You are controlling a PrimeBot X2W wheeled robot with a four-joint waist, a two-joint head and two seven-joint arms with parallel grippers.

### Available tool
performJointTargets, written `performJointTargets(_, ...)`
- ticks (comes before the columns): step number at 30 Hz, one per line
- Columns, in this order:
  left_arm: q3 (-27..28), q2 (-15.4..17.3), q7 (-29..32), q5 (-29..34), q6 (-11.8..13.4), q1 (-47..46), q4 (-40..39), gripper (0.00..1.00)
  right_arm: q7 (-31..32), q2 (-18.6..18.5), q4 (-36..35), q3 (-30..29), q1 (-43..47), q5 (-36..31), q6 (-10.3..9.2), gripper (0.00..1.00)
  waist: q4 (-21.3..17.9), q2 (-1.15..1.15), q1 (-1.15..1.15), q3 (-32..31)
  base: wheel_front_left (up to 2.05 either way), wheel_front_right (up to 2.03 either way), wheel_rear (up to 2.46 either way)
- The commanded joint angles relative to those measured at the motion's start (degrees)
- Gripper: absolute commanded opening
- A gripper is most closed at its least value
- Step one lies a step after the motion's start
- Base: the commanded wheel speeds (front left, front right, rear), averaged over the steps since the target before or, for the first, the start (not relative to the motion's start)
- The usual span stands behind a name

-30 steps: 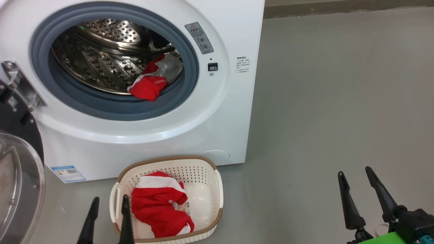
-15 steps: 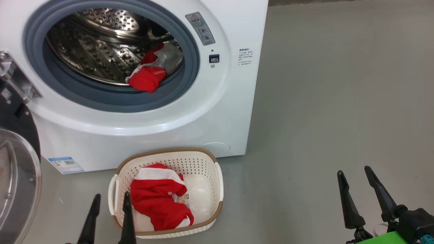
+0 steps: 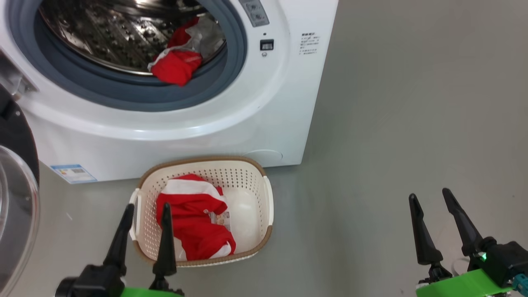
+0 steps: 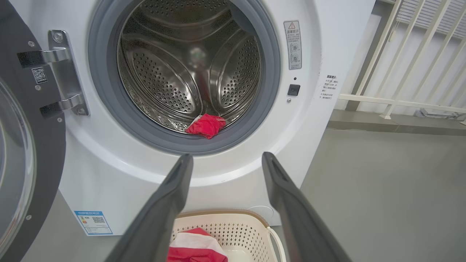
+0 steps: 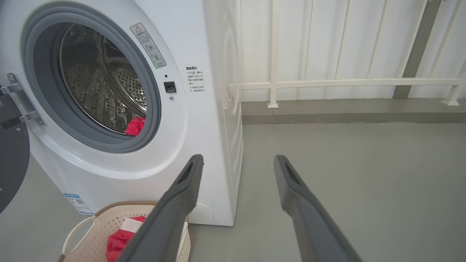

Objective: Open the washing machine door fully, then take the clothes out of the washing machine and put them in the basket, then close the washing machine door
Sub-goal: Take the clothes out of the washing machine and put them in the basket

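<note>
Currently the left tool (image 3: 147,206) is open, its 2 fingers spread with nothing between them. In the head view they lie across the near-left part of the basket (image 3: 202,159); whether they touch it I cannot tell. In the left wrist view this tool (image 4: 227,155) points at the washer (image 4: 320,43), with the basket (image 4: 233,218) low between its fingers.

The right tool (image 3: 429,194) is open too and holds nothing. It sits over bare floor (image 3: 392,123), well to the right of the basket and the washer (image 3: 247,123). In its own wrist view the right tool (image 5: 238,157) points past the washer's right side, and a white railing (image 5: 327,83) runs across beyond its fingers.

Some red-and-white clothes (image 3: 194,231) lie in the basket's left half, just ahead of the left tool. Beyond them, 1 red garment (image 3: 175,68) rests at the front of the drum (image 3: 103,41), drooping onto the grey ring (image 3: 123,93).

The door (image 3: 16,136) stands open to the left of the left tool — black rim and clear bowl at the frame's edge. The basket stands on the floor just in front of the washer.
</note>
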Motion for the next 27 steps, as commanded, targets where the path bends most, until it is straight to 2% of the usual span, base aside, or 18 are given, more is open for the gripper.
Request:
performJointTargets(1,1.6,0.6,-0.2,-0.1,-0.2,-2.3,-0.8,1.00,-0.4,-0.8,-1.7,1.6,-2.5,0.3,0.35,1.00,0.2,0.00,0.00,1.6,0.00,0.00,0.00)
performJointTargets(15,2.3,1.1,-0.6,-0.7,-0.5,-14.0,6.6,1.00,-0.4,-0.8,-2.1,1.9,-5.5,0.2,0.35,1.00,-0.8,0.00,0.00,8.2,0.00,0.00,0.00)
performJointTargets(27,3.0,3.4,-0.7,-0.3,-1.0,-27.1,12.3,1.00,-0.4,-0.8,-2.7,2.6,-8.2,0.0,0.35,1.00,-1.9,0.00,0.00,15.1,0.00,0.00,0.00)
